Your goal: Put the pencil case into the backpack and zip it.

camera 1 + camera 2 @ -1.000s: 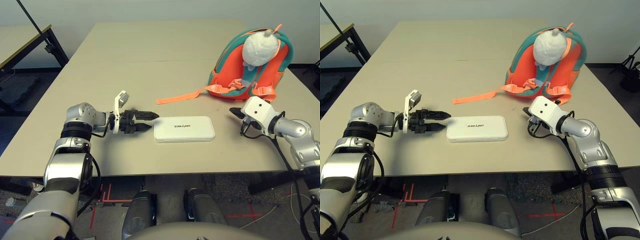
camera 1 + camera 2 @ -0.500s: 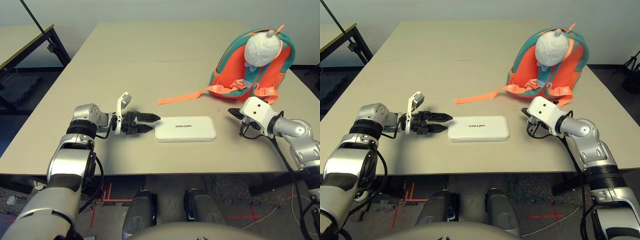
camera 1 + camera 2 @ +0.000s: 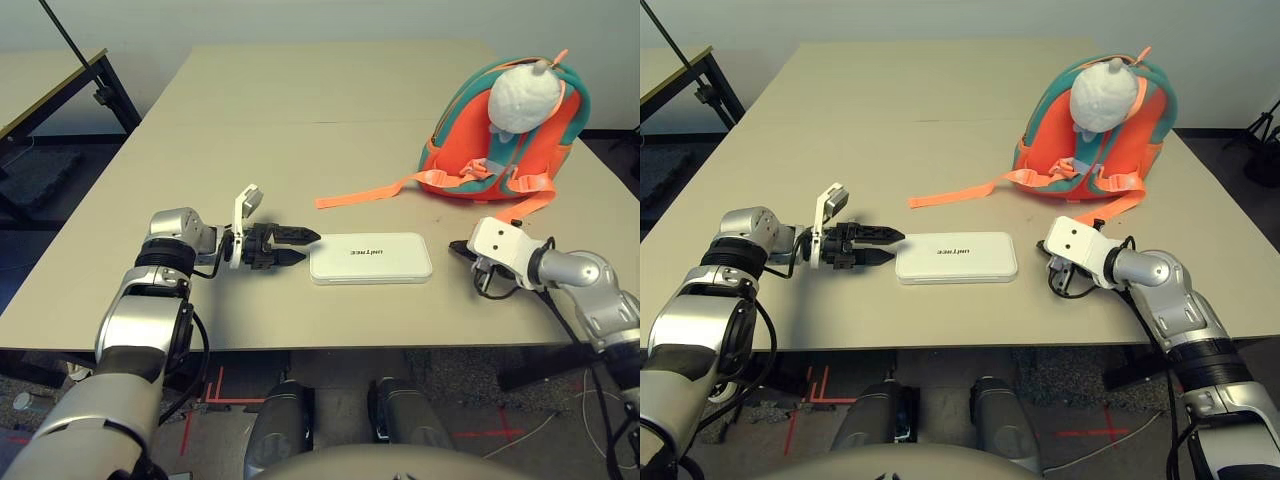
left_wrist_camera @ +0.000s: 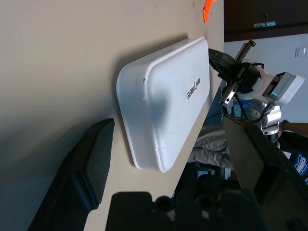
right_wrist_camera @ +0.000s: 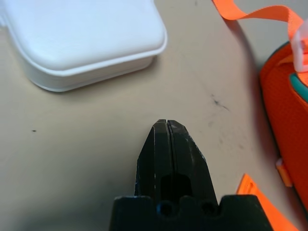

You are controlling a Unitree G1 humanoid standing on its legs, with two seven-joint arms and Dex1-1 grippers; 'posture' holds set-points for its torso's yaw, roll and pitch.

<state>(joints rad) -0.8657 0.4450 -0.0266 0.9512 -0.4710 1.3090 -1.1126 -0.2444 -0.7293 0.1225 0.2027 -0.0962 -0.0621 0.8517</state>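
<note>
Presently, in the left eye view, we judge that our left end effector [image 3: 305, 247], spread wide beside the pencil case [image 3: 371, 259] on the worktop [image 3: 250, 320], should straddle its edge squarely. In the right wrist view, our right end effector [image 5: 168, 122], closed and empty, should steady the far end.

On our table [image 3: 260, 160], the backpack [image 3: 505, 140] sits at the far right, behind the pencil case [image 3: 370, 258], which lies between our left gripper [image 3: 307, 247] and our right gripper [image 3: 452, 246].
</note>
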